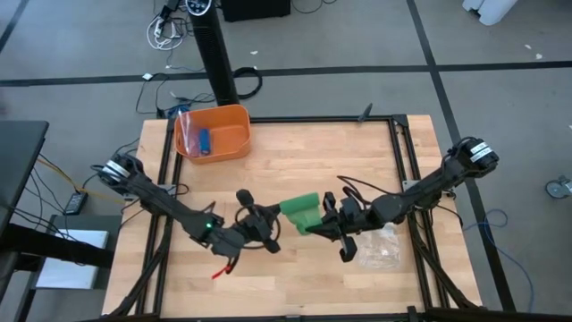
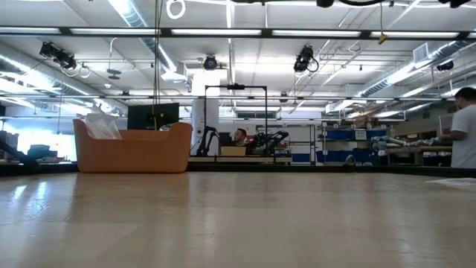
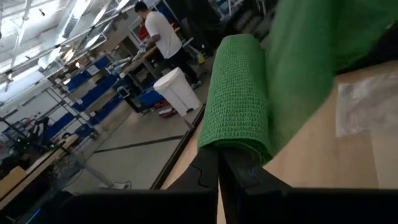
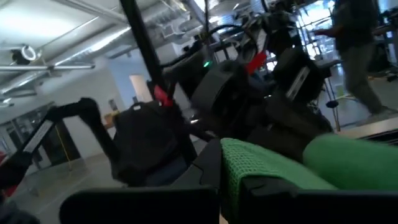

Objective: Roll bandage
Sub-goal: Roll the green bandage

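The bright green bandage (image 1: pixel 301 212) is a short, thick, partly rolled bundle held between my two grippers over the middle of the wooden table (image 1: pixel 295 161). My left gripper (image 1: pixel 278 216) is shut on its left end, which fills the left wrist view (image 3: pixel 239 99). My right gripper (image 1: pixel 319 223) is shut on its right end, seen in the right wrist view (image 4: pixel 267 165). Neither gripper nor the bandage shows in the low view. My left gripper pinches the rounded, several-layer end of the green roll (image 3: pixel 239 144) between its two fingers, coming roughly level from the table's left side. The roll is held up clear of the table. My right gripper pinches the green fabric's ribbed edge (image 4: pixel 245 167) between its two fingers, coming roughly level from the table's right side. The rounded roll (image 4: pixel 354 158) lies just beyond the fingers. One layer or several, I cannot tell.
An orange bin (image 1: pixel 214 132) with a small blue item (image 1: pixel 205 139) and clear plastic stands at the table's far left; it also shows in the low view (image 2: pixel 134 149). A clear crinkled plastic bag (image 1: pixel 380 248) lies by my right gripper. People stand in the room beyond the table.
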{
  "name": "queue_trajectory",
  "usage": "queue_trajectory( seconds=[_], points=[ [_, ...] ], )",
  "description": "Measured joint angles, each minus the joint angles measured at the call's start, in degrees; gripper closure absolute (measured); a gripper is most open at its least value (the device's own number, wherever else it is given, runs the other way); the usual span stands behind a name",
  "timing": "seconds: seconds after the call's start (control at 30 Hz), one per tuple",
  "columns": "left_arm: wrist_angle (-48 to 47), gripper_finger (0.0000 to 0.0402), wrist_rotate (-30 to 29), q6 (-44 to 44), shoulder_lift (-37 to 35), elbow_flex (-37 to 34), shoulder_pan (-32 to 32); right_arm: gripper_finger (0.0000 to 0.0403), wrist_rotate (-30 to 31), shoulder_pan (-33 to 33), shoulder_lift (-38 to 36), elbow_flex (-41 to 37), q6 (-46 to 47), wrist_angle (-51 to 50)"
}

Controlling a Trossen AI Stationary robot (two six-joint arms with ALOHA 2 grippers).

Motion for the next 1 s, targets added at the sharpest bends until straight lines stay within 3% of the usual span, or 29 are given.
queue_trajectory(
  seconds=[0.23,0.67,1.0],
  points=[
    [3.57,0.0400,0.04,0.84,3.52,0.00,-0.39,0.0376,0.96,-2.60,0.00,0.42,3.19,-0.27],
    [4.68,0.0400,0.58,0.80,3.85,0.37,-2.78,0.0228,1.78,-3.27,-0.51,0.44,3.25,0.17],
    [5.25,0.0400,6.96,0.22,3.85,0.42,-4.63,0.0198,6.67,-3.34,-3.50,0.44,3.11,-0.92]
  ],
)
